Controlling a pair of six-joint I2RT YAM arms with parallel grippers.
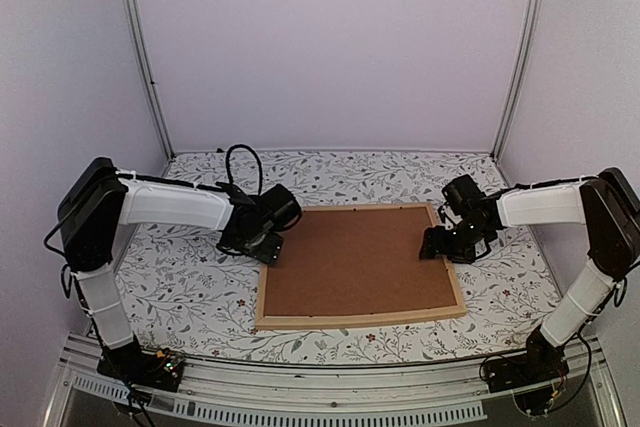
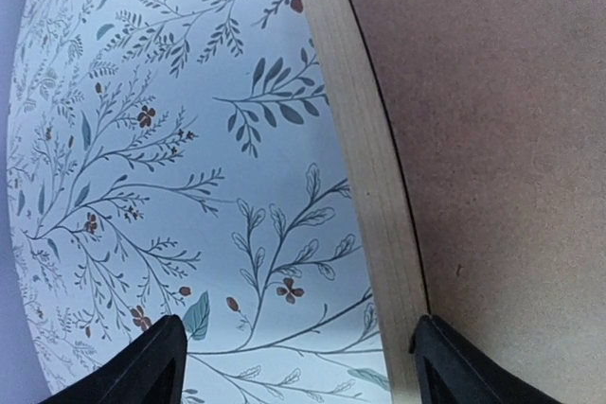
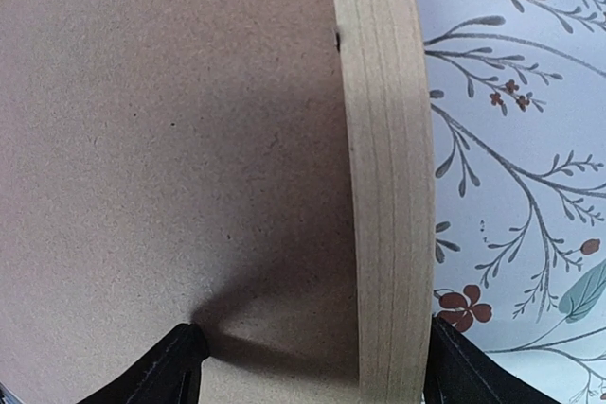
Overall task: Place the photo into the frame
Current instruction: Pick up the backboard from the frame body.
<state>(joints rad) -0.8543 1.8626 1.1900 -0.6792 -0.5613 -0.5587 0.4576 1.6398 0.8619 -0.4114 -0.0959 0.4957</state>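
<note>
Thin light-wood rectangular frame (image 1: 360, 319) lying flat mid floral surface (image 1: 190, 297), brown backing board (image 1: 355, 262) sitting inside. Both arms reaching inward, elbows bent, wrists tilting down: L tool (image 1: 268, 255) & R tool (image 1: 435, 247) hanging open, straddling L/R bars.

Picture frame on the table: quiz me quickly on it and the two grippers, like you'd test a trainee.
1. True or false: the left gripper stands open astride the left bar of the frame.
2. What fills the frame? A white mat; B brown backing board; C cat photo.
3. Which frame bar does the right gripper straddle?
Key: 1 true; 2 B; 3 the right bar.
</note>
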